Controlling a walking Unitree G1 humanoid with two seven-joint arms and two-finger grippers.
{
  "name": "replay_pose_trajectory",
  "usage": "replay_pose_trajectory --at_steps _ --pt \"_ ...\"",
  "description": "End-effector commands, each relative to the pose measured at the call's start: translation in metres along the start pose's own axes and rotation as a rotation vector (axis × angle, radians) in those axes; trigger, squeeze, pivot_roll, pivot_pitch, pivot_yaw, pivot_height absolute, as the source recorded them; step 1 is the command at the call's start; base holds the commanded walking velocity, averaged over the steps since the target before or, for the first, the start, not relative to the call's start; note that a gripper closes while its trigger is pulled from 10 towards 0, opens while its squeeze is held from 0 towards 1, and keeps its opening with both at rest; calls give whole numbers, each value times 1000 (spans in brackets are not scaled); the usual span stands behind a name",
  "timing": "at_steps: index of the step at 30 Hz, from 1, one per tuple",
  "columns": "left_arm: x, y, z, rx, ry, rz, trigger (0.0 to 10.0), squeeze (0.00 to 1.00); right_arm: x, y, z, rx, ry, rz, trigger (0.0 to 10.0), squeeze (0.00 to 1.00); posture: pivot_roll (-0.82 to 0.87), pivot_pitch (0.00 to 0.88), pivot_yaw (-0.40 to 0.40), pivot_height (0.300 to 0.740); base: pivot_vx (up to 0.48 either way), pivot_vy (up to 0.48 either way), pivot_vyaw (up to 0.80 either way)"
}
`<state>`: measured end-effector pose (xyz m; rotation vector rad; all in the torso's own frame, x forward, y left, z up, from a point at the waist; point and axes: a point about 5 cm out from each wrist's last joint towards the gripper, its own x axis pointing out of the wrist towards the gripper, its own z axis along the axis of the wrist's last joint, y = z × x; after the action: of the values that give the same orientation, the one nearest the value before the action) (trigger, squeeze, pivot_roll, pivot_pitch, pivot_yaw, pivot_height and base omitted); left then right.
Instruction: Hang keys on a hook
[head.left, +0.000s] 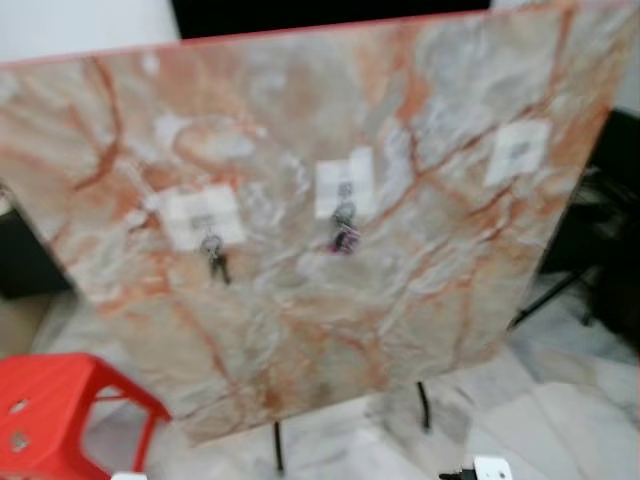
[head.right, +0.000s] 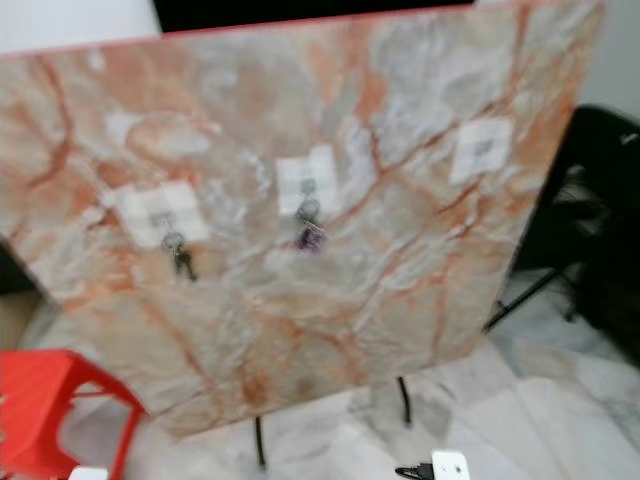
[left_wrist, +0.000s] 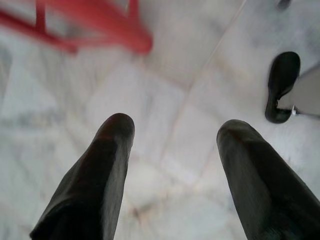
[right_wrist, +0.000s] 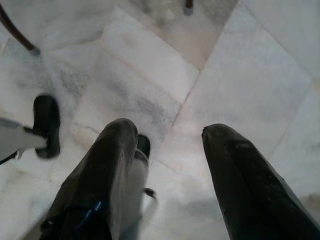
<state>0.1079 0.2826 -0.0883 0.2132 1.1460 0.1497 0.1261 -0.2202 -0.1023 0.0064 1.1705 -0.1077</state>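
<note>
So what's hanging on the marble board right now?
The marble board carries three white hook pads. Dark keys hang from the left one, a purplish bunch from the middle one; the right pad looks bare. Blur hides the hooks themselves.

White marble floor, red stool, white wall

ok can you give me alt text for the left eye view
A large marble-patterned board leans tilted on thin black legs, bearing three white hook patches in a row. A bunch of keys hangs from the left patch and another set with a purple tag from the middle; the right patch looks bare. A red plastic stool stands at lower left; the picture is blurred.
</note>
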Motion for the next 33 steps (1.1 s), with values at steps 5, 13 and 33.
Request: replay_pose_trajectory --at_steps 5,13,33 --pt "2 -10 4 4 -8 -13 10000 0 1 4 6 -9 -13 14 10000 0 40 0 13 740 0 0 800" --pt "5 -25 15 6 -22 -31 10000 0 1 4 7 35 -27 9 10000 0 38 0 9 740 0 0 284" --pt "6 -29 21 -14 -17 -31 10000 0 1 4 11 14 -35 6 10000 0 44 0 13 740 0 210 200"
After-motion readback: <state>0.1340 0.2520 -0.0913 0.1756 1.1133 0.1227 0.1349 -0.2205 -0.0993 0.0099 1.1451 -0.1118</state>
